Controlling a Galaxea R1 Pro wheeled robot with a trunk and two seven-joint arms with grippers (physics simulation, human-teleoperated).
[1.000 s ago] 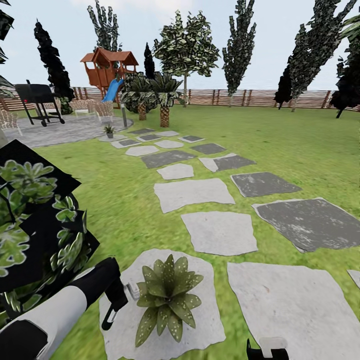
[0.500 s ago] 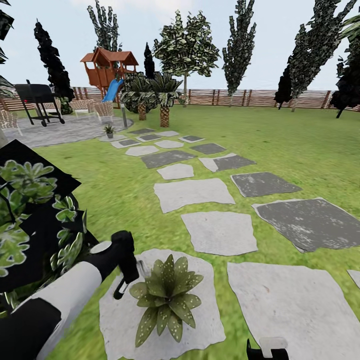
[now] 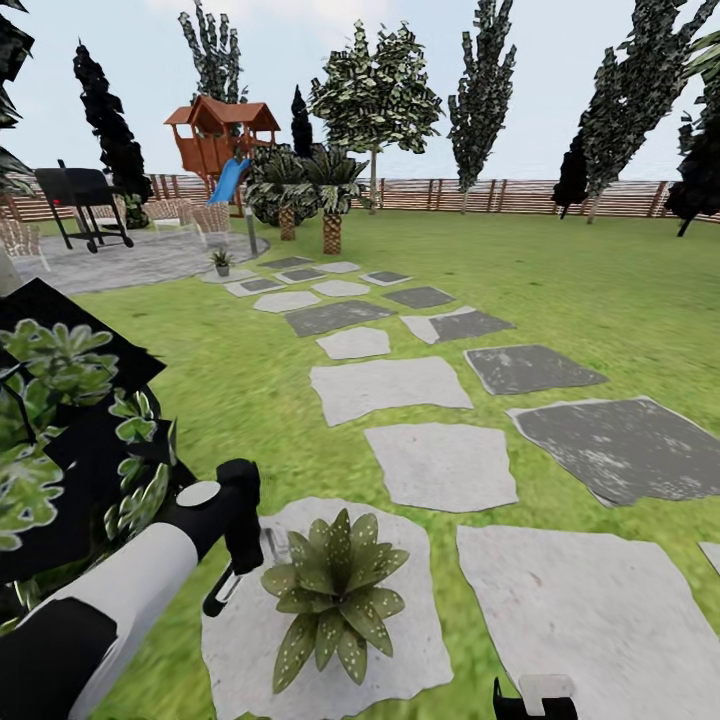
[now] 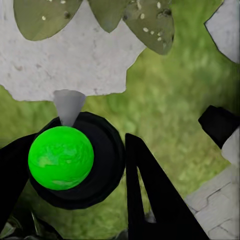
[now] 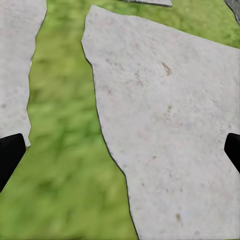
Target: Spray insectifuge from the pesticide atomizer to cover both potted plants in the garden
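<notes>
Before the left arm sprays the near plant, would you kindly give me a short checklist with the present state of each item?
1. Spray bottle gripped in the left gripper: ok; the dark fingers sit on either side of it in the left wrist view.
2. Nozzle aimed at the near plant: cannot tell; leaves lie ahead of the pale tip, but the exact aim is unclear.
3. Near plant within range: ok; the gripper is right beside its leaves on the stone slab.
4. Right gripper out of the way: ok; open over grass and stone.
5. Far plant covered: cannot tell; it stands far off by the patio.
</notes>
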